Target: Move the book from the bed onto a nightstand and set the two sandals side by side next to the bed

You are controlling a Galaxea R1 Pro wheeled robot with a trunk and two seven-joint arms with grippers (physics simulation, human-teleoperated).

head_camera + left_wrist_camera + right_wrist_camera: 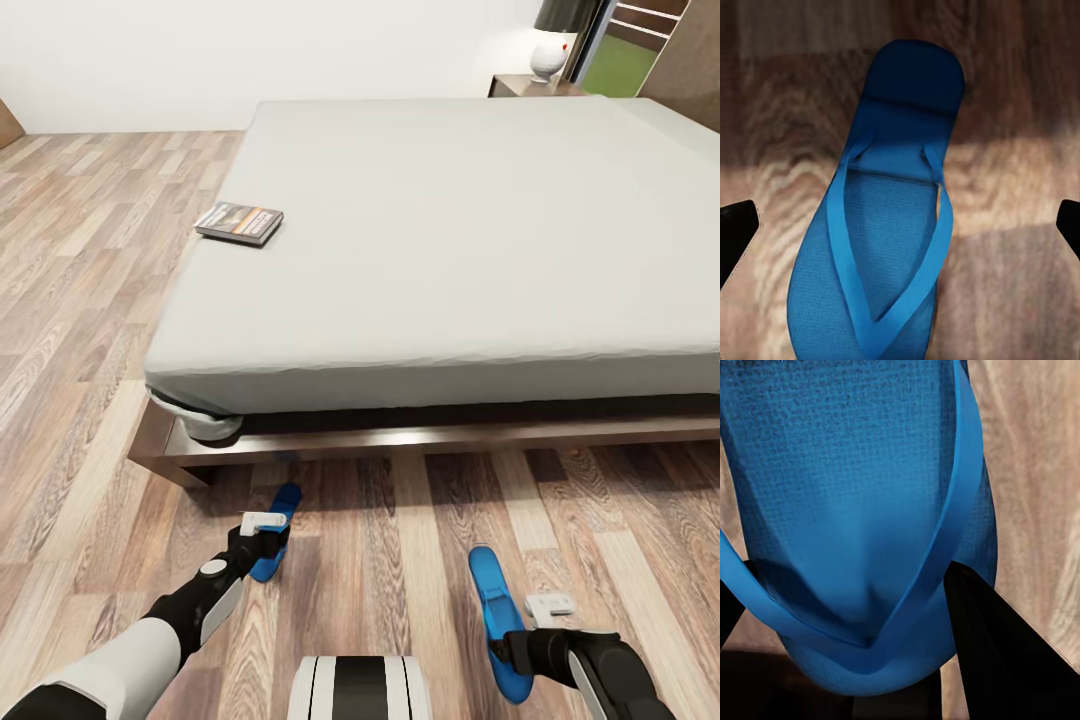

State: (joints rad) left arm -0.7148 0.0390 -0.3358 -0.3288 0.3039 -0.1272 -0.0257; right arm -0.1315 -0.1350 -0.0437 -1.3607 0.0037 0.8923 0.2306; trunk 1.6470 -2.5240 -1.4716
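Observation:
Of two bright blue sandals, the left one lies on the wood floor in front of the bed (300, 440) and the right one is held up off the floor. Directly over the left sandal (277, 528) (881, 247) hovers my left gripper (266, 548) (900, 225), open, its fingertips (735, 232) wide on either side and not touching it. My right gripper (512, 650) (847, 577) is shut on the near end of the right sandal (495, 605) (862, 495), its black fingers (990, 645) pressing that sandal's edges. The book (240, 222) lies flat near the mattress's left edge. A dark nightstand (515, 88) stands past the bed's far side.
A white lamp (550, 50) stands on the nightstand. A dark window frame and the bed's brown headboard are at the far right corner. Open plank floor (80, 300) stretches along the bed's left side. The bed frame's corner (165, 450) juts out near the left sandal.

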